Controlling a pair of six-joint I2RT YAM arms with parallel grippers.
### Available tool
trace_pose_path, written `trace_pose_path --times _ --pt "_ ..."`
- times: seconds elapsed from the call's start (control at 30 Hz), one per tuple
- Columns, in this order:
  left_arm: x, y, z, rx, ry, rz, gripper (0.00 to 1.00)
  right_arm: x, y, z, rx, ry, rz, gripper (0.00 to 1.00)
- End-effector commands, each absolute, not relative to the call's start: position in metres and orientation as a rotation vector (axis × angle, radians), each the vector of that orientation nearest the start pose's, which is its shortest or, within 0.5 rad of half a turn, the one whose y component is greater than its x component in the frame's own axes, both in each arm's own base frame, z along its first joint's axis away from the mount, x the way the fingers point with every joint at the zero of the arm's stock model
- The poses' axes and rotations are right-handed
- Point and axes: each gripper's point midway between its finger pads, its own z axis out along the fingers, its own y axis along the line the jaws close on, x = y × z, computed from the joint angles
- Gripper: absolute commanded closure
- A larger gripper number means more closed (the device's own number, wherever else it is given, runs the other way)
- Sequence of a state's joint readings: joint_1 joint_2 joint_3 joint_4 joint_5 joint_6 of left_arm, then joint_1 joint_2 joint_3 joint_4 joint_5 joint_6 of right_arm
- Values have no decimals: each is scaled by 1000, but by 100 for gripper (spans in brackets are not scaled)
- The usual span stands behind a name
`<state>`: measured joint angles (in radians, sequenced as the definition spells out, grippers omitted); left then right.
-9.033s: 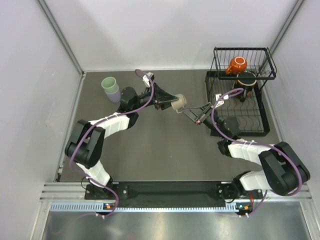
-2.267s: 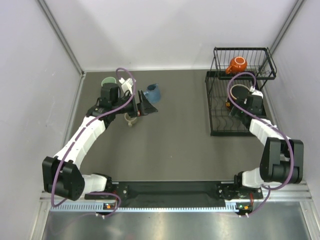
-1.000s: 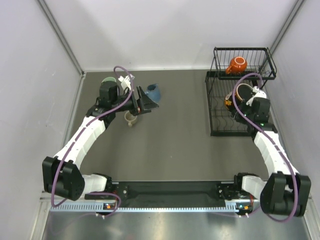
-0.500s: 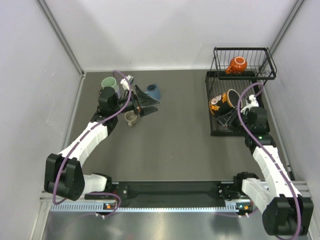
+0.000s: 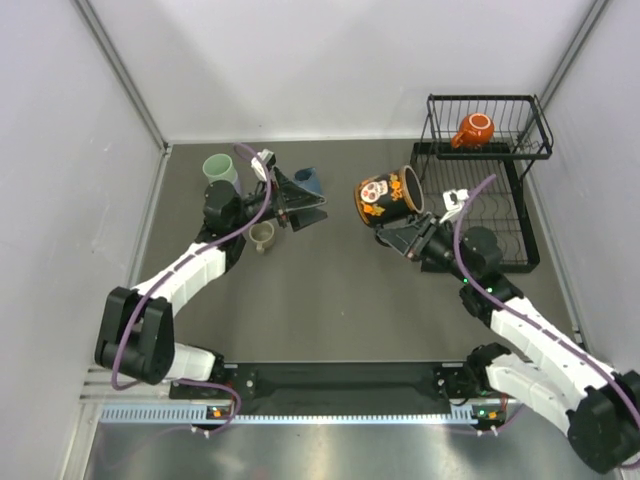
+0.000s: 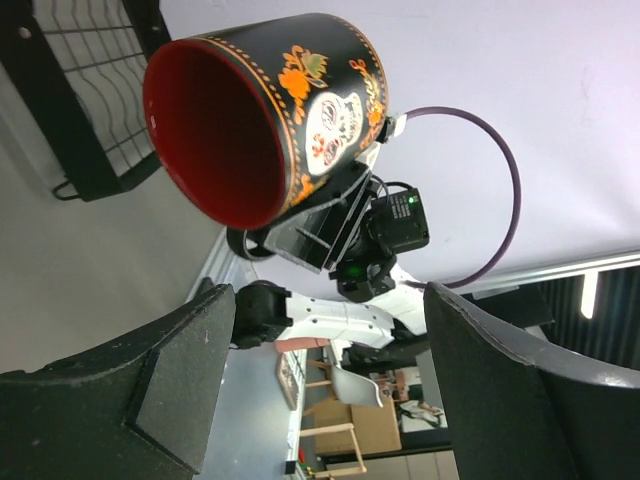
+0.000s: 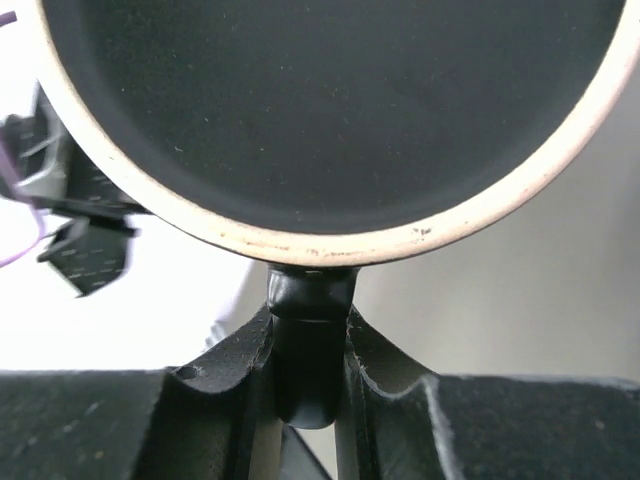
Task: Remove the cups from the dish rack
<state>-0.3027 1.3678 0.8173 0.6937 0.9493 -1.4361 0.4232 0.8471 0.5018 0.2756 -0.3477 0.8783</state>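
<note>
We see the right gripper (image 5: pixel 403 237) pinching the black floral mug (image 5: pixel 388 196) by its handle (image 7: pixel 306 352). In the right wrist view its fingers (image 7: pixel 215 390) close on the handle from both sides, and the mug's dark base with its pale ring fills the frame above them. The mug hangs in the air on its side, over the tabletop (image 5: pixel 340 300) between the middle and the far edge, just left of the dish rack (image 5: pixel 518 218) and apart from its wires. Its red mouth faces the left gripper (image 5: pixel 309 206), which we find spread wide with nothing between its fingers (image 6: pixel 150 400); that gripper and the mug are near each other but not touching. Just beyond the left gripper, toward the far edge, sits the blue mug (image 5: pixel 309 180), and just beside the gripper on the near side stands the small beige mug (image 5: pixel 262 235). The pale green tumbler (image 5: pixel 219 169) stands toward the far left corner; we cannot tell what it rests on, since the left arm hides its lower part. The small orange mug (image 5: pixel 474 130) lies in the rack's raised basket (image 5: pixel 490 100) at the far right corner.
</note>
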Motion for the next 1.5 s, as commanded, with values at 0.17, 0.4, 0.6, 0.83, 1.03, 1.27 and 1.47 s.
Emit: trace_pose_path --times 0.17,0.4,0.6,0.83,1.03,1.27,1.47 --pt "277 -271 333 39 1747 -2050 19 238 272 357 -63 1353 1487 100" --pt "278 -274 323 31 1771 -2057 23 233 294 356 -88 1320 1545 100" --pt "275 -274 319 23 1757 -2094 45 234 302 346 -84 1326 1556 100" --pt "273 -277 326 28 1719 -2144 71 238 310 326 -69 1371 1559 95" --pt "272 -277 330 33 1711 -2146 100 243 308 309 -55 1443 1497 72" --pt "287 -284 311 131 1822 -1960 100 251 287 290 -94 1594 1230 24" --pt "320 -279 281 168 2033 -1521 100 250 258 296 -80 1615 1061 0"
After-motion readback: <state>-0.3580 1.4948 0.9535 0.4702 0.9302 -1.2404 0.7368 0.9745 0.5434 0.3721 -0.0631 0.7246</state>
